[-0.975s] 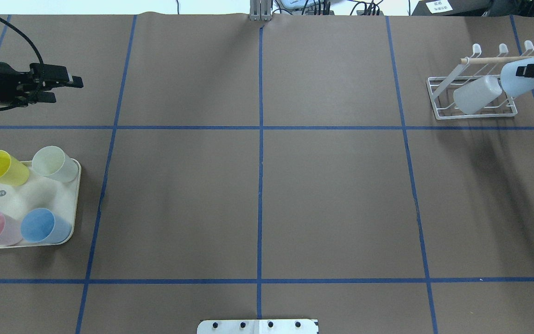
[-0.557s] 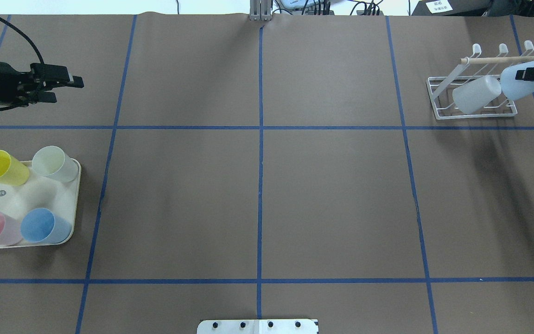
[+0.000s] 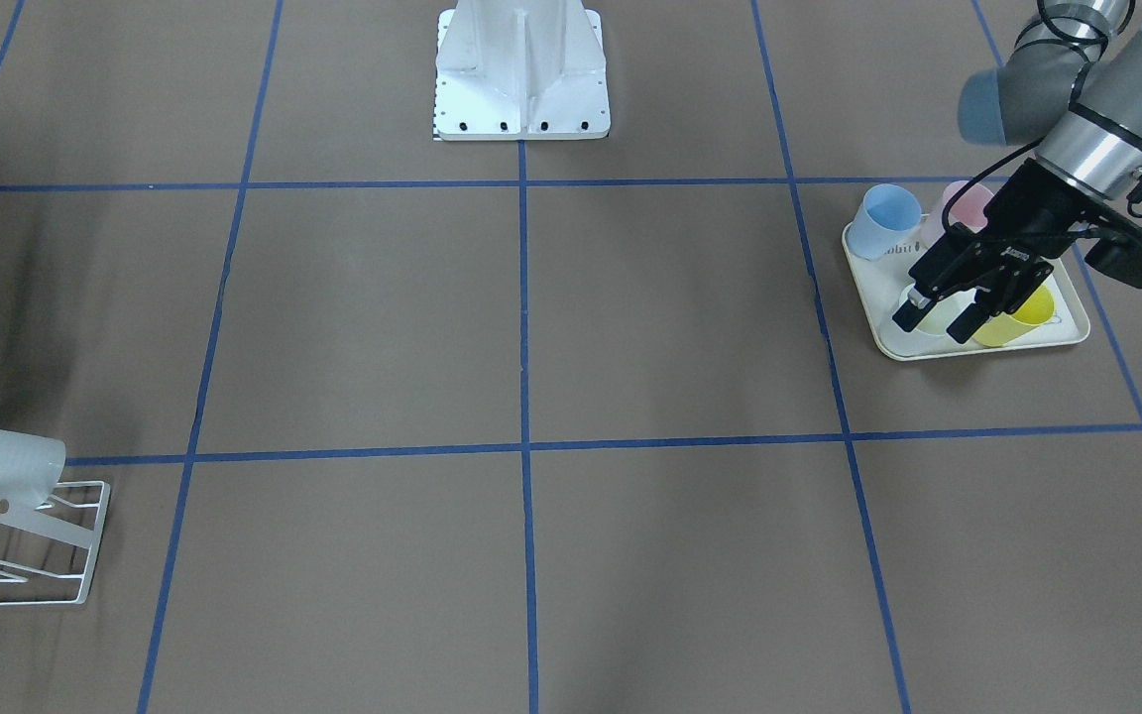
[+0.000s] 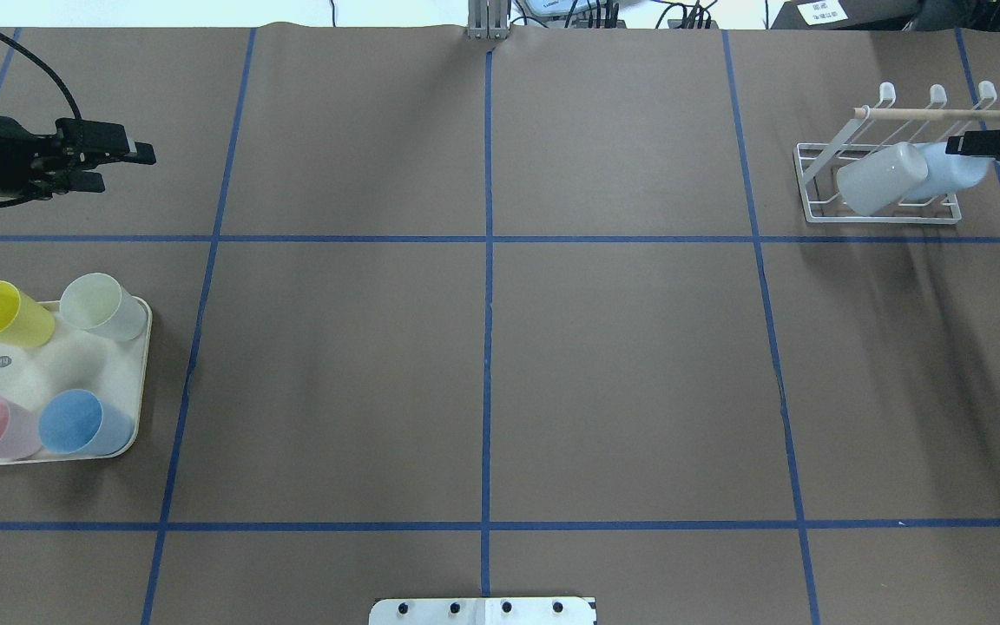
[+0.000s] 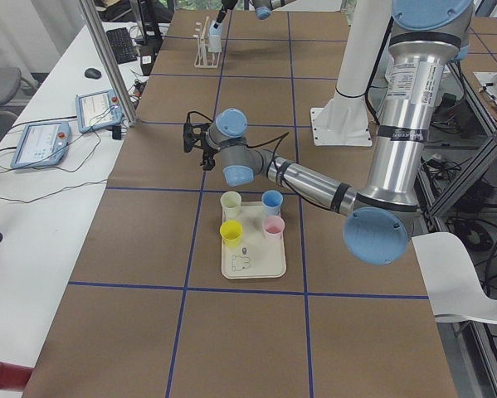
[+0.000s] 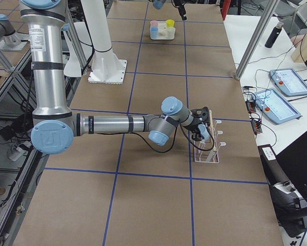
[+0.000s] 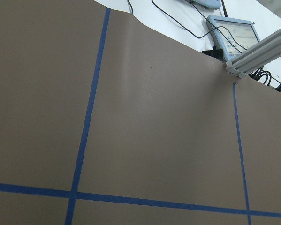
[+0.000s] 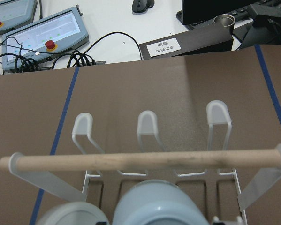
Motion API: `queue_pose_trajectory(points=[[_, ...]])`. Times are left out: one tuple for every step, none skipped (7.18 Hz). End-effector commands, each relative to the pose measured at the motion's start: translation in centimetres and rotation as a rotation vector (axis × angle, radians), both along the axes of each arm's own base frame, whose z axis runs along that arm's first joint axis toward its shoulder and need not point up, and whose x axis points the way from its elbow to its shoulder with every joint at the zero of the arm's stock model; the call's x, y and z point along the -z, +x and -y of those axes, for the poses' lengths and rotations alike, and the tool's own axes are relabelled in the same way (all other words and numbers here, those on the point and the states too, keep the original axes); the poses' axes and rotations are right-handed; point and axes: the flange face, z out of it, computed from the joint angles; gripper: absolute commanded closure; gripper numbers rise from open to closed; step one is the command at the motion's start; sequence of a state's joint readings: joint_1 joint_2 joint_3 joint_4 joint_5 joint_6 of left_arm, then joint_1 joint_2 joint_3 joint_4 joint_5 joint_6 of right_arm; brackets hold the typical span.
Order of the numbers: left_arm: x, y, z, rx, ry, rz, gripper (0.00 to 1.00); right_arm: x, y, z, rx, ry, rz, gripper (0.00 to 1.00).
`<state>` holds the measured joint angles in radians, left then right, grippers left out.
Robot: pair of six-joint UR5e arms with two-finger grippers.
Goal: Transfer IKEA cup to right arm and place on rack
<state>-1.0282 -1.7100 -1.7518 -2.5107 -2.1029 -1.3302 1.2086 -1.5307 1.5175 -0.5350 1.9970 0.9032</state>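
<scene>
The right claw [image 4: 969, 146] is at the rack [image 4: 882, 220], out at 2 o'clock on the table in the overhead view. It looks to be opening around the bottom end of the pale blue cup [image 4: 951, 178].

The cup lies tipped over, not upright. Its long side runs from the claw down toward 8 o'clock and rests on the wires. The wooden dowel [image 4: 943, 113] crosses at its 12 o'clock side. A whitish cup [image 4: 878, 178] leans the same way, just beside it at 9 o'clock.

I think the cup is almost in its place. The claw is already letting go and only needs to back away toward 3 o'clock without bumping the dowel.

The left claw [image 4: 122, 169] is far off at 10 o'clock, with its fingers apart and holding nothing.
</scene>
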Motion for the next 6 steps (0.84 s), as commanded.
queue_pose_trajectory(points=[[-1.4,-1.5,0.3,0.000,0.040,0.066,0.00,0.8,-0.4,0.0,0.032,0.004,0.023,0.01],[-3.5,-3.1,0.0,-0.013,0.085,0.141,0.00,1.3,-0.4,-0.1,0.039,0.009,0.030,0.01],[-7.7,-5.4,-1.6,-0.036,0.109,0.237,0.00,1.7,-0.5,-0.4,0.088,0.001,0.065,0.01],[-10.8,-6.8,-3.7,-0.056,0.069,0.278,0.00,2.2,-0.2,-0.9,0.118,-0.012,0.101,0.01],[-14.1,-8.1,-6.6,-0.075,-0.003,0.318,0.00,2.9,-0.1,-1.6,0.123,-0.024,0.129,0.01],[-17.2,-9.1,-9.4,-0.095,-0.067,0.347,0.00,3.5,-0.4,-2.0,0.138,-0.059,0.175,0.01]])
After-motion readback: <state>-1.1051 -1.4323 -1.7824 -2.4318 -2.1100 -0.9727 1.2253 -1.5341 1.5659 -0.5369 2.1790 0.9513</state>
